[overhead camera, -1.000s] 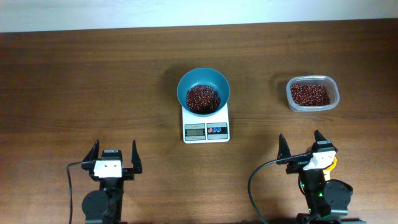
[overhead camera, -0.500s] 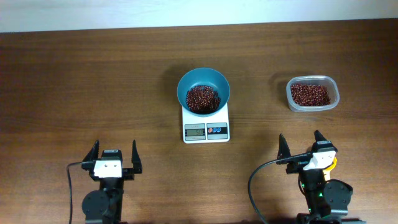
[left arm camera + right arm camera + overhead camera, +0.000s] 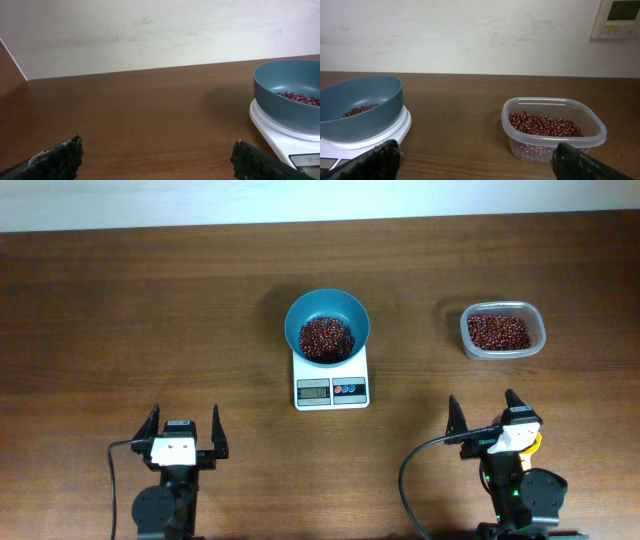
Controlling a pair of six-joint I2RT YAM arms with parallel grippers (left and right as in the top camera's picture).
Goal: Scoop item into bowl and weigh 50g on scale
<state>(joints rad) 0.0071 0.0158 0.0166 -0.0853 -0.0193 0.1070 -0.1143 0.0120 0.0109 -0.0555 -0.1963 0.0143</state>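
Teal bowl [image 3: 327,304] of beans [image 3: 326,339] atop scale [image 3: 332,376]

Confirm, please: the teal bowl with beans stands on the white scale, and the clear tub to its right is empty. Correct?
Not empty: the clear tub holds reddish-brown beans, as the right wrist view shows. The teal bowl with beans does stand on the white scale.

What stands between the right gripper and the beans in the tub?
Nothing visible. Only bare table lies between the right gripper, fingers open, and the tub of beans. The bowl on the scale sits off to the left.
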